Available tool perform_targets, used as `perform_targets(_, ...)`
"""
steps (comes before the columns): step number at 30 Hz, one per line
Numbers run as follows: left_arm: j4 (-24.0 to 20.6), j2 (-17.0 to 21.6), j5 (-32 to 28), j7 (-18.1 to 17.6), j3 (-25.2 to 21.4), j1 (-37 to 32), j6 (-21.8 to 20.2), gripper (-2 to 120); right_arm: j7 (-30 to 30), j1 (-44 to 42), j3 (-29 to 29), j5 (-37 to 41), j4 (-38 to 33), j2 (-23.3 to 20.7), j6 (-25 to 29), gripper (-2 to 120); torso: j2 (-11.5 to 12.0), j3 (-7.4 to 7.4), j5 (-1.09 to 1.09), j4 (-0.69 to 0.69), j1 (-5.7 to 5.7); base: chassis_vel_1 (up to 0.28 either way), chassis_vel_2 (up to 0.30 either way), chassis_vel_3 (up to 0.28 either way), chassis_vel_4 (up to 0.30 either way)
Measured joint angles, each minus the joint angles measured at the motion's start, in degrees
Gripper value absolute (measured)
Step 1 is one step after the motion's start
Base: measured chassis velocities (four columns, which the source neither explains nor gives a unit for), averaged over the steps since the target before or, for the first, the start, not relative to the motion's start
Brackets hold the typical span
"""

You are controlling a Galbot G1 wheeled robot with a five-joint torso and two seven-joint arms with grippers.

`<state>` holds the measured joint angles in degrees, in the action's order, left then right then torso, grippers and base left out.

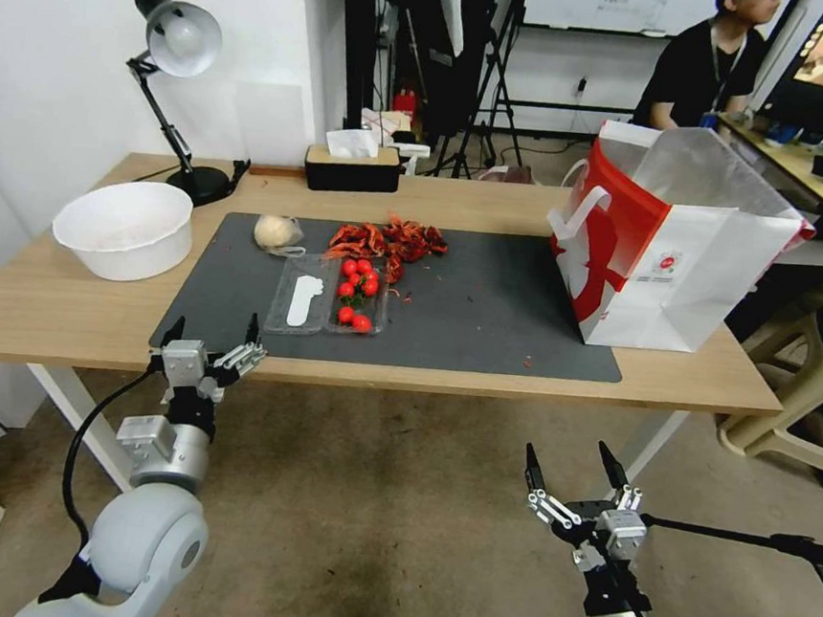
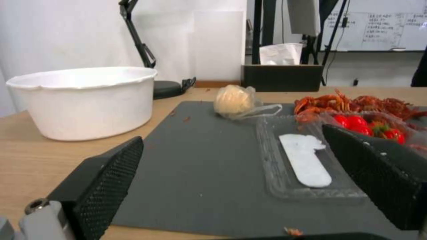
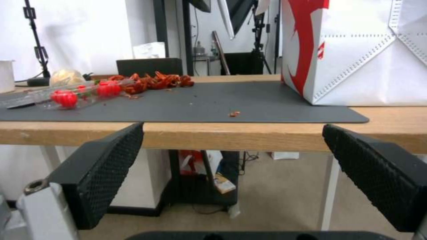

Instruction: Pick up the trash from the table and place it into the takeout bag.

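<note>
Our left gripper (image 1: 214, 337), wide open and empty, faces at two o'clock a light, crushable clear plastic tray (image 1: 327, 305), best pinched by its rim.

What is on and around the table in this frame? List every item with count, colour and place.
table: 1, light wood, centre
mat: 1, dark grey, on table
takeout bag: 1, white and red, mat's right end, upright, open
clear tray: 1, transparent, mid-mat, holding red tomatoes
crayfish shells: pile, red, behind tray
wrapped lump: 1, pale, mat's back left
bowl: 1, white, table's left
lamp: 1, black, back left
tissue box: 1, black, back edge
left gripper: open, at table's front edge
right gripper: open, in front of table
</note>
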<state>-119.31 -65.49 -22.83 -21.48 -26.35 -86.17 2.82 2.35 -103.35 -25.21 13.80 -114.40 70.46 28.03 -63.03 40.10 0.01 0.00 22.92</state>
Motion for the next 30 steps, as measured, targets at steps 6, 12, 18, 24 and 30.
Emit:
perform_targets(6,0.7,1.7,-1.1,1.8,-0.4,1.0,0.1,100,0.0,0.3,0.1,0.0,0.0,0.0,-0.2,100,0.0,0.00,-0.01,0.00,0.00,0.000,0.000,0.000,0.000)
perform_targets(12,2.2,4.0,-3.2,3.1,-0.6,3.3,-0.6,100,-0.3,0.6,0.1,0.0,-0.5,0.0,-0.8,100,0.0,0.00,-0.02,0.00,0.00,0.000,0.000,0.000,0.000)
perform_targets(18,8.2,11.6,-9.5,11.7,0.9,13.4,-3.6,100,-0.4,1.7,0.1,0.3,-1.4,-0.1,-2.4,100,0.0,0.01,-0.01,0.01,0.00,0.000,0.000,0.000,0.000)
perform_targets(24,15.8,15.9,-14.7,19.4,4.5,25.6,-5.3,100,-0.3,1.8,-0.3,0.4,-1.4,-0.1,-2.6,100,0.0,0.01,-0.02,-0.01,0.01,0.000,0.000,0.000,0.000)
perform_targets(30,25.2,17.4,-18.9,24.7,9.1,39.0,-9.1,100,-0.3,1.8,-0.6,0.4,-1.0,0.0,-2.7,100,0.0,0.01,0.00,-0.01,0.01,0.000,0.000,0.000,0.000)
